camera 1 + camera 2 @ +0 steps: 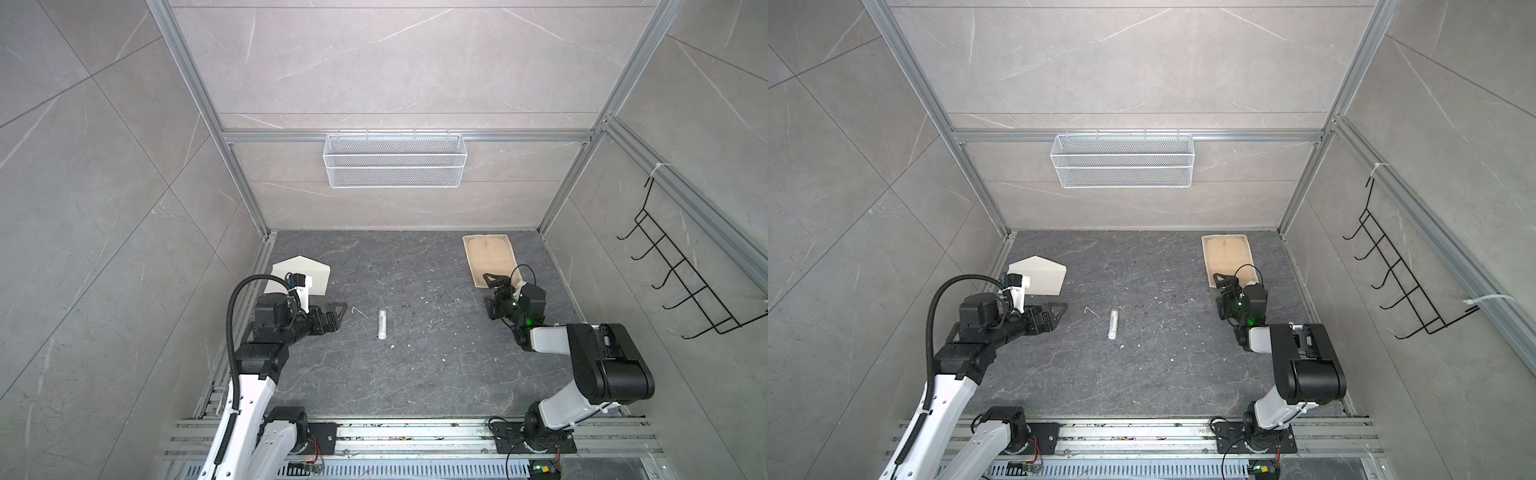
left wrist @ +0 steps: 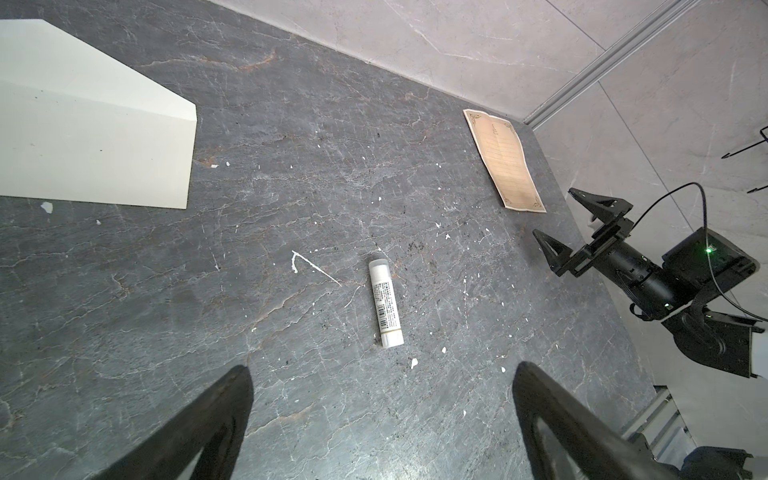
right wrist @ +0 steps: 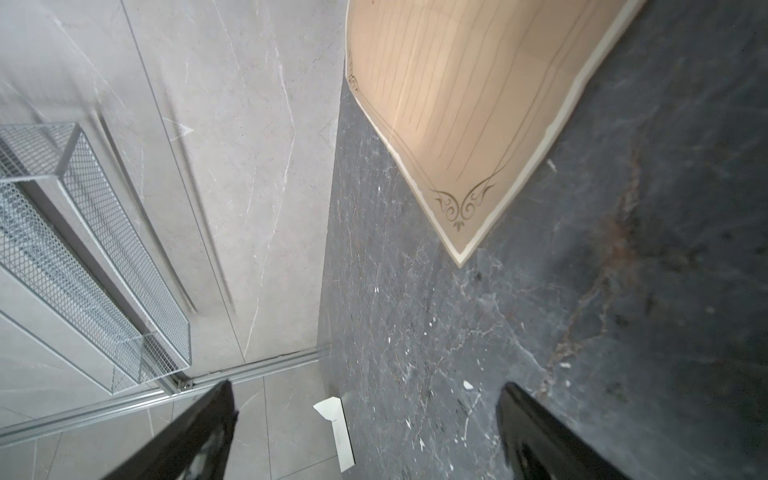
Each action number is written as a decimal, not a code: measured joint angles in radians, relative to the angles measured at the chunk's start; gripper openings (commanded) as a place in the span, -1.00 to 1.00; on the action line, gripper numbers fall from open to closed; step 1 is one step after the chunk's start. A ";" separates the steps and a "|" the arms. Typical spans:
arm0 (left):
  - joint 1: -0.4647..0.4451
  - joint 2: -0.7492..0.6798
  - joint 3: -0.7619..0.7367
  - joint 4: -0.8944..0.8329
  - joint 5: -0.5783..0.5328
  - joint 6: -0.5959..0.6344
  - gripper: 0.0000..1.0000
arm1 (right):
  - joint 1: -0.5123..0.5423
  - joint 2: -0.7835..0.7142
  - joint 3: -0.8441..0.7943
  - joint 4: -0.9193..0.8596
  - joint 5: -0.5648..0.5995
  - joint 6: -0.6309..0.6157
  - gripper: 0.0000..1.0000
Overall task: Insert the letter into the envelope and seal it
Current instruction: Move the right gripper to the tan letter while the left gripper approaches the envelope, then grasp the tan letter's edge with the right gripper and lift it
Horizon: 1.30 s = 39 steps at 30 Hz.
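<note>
Dark table (image 1: 415, 374): envelope (image 1: 309, 270) left of the tube (image 1: 381, 324), letter (image 1: 490, 255) right; my left gripper (image 1: 338, 318) and right gripper (image 1: 487, 296) gape, empty.

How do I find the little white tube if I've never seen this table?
Look at the dark stone table. Near its middle, between the cream envelope and the tan letter, lies the white tube. It alone is small and round; the envelope and letter are flat paper.

Table (image 1: 415, 374) centre open bar white tube (image 1: 382, 324); envelope (image 1: 312, 271) far left, letter (image 1: 488, 256) far right
</note>
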<state>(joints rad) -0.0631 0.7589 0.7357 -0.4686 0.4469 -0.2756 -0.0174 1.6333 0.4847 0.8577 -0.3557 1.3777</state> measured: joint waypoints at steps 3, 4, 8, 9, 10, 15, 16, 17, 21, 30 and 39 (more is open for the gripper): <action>0.000 0.000 -0.001 -0.001 0.000 0.000 1.00 | 0.000 0.050 0.008 0.027 0.000 0.022 0.97; 0.000 0.000 -0.001 -0.002 0.000 0.000 1.00 | 0.000 0.062 0.011 0.033 0.000 0.027 0.97; 0.000 0.000 -0.001 -0.002 0.000 0.000 1.00 | 0.003 0.105 0.033 0.060 0.008 0.044 0.97; 0.000 0.000 -0.001 -0.003 0.000 0.000 1.00 | 0.005 0.115 0.040 0.065 0.011 0.047 0.97; 0.000 0.000 -0.001 -0.003 0.000 0.000 1.00 | 0.008 0.126 0.048 0.072 0.014 0.048 0.96; 0.000 0.000 -0.001 -0.003 0.000 0.000 1.00 | 0.018 0.193 0.080 0.113 0.027 0.071 0.95; 0.000 0.000 -0.001 -0.003 0.000 0.000 1.00 | 0.019 0.206 0.082 0.119 0.029 0.074 0.95; 0.000 0.000 -0.001 -0.003 0.000 0.000 1.00 | 0.021 0.216 0.085 0.125 0.031 0.076 0.95; 0.000 -0.001 -0.001 -0.003 0.000 0.000 1.00 | 0.029 0.250 0.101 0.147 0.045 0.089 0.94; 0.000 -0.001 -0.001 -0.003 0.000 0.000 1.00 | 0.035 0.299 0.138 0.181 0.072 0.089 0.93; 0.000 -0.001 -0.001 -0.003 0.000 0.000 1.00 | 0.035 0.351 0.174 0.226 0.092 0.093 0.92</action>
<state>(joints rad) -0.0631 0.7578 0.7345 -0.4717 0.4469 -0.2756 0.0177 1.9839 0.6590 1.0836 -0.2634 1.4712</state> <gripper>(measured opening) 0.998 0.960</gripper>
